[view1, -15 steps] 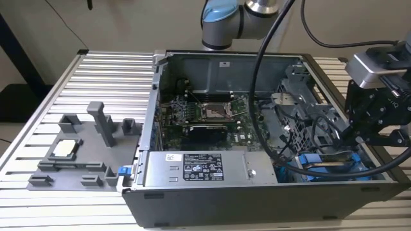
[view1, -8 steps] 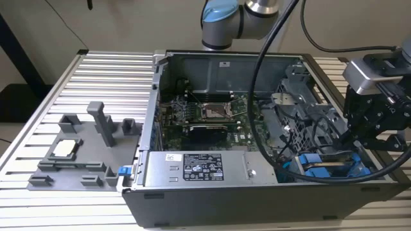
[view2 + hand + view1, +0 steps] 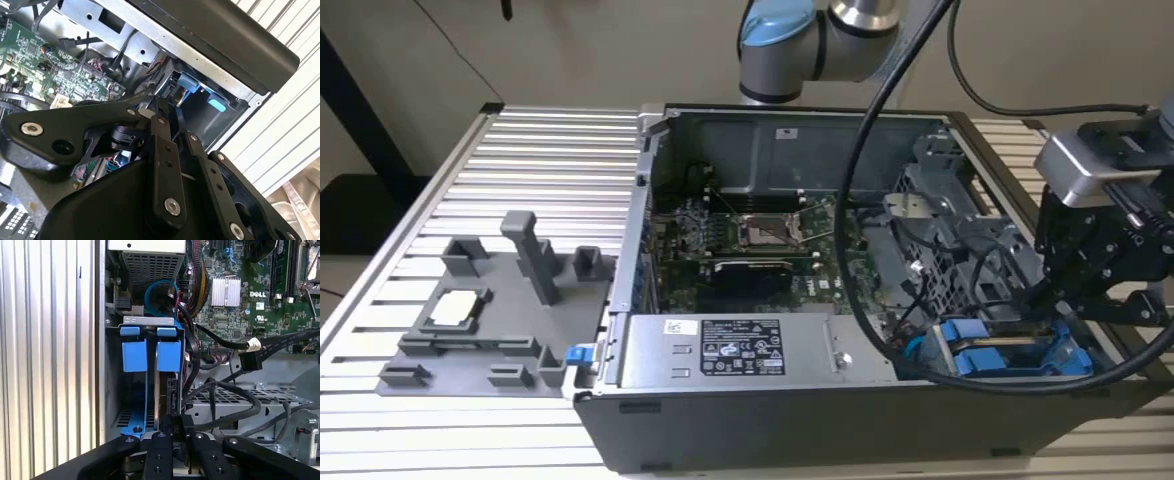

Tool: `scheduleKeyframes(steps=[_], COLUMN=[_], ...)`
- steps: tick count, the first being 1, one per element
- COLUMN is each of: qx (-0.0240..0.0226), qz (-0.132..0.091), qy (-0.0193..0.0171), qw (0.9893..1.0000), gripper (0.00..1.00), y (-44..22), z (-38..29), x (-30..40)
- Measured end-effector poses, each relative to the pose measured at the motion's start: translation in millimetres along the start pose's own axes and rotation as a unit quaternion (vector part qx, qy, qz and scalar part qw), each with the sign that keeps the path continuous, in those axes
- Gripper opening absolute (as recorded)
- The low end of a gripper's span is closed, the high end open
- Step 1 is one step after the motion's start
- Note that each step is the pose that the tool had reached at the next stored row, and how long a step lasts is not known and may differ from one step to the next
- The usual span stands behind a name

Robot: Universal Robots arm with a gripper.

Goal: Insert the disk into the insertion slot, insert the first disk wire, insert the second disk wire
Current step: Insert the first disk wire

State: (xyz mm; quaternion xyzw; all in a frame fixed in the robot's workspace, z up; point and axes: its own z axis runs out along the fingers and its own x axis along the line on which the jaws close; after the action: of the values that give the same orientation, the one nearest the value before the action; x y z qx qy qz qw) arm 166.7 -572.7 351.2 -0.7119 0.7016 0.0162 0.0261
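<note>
First wrist view: gripper at the disk.
Jaws nearly closed, pinching a black connector against the disk, which sits in the insertion slot.

There is one slatted counter and one open computer case. The case contains one green motherboard, one silver power supply box, one ribbed heat sink, one looped blue cable and two blue drive frames. There is one grey fixture plate with one pale square part. One robot arm carries one gripper.
</note>
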Motion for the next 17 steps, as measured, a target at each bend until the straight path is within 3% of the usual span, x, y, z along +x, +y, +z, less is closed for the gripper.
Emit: scheduleKeyframes(steps=[17], qx=[0.0015], qz=[0.024], qy=[0.0004], qw=[0.9997], gripper=[0.19], y=[-1.2], z=[10.8], x=[0.7])
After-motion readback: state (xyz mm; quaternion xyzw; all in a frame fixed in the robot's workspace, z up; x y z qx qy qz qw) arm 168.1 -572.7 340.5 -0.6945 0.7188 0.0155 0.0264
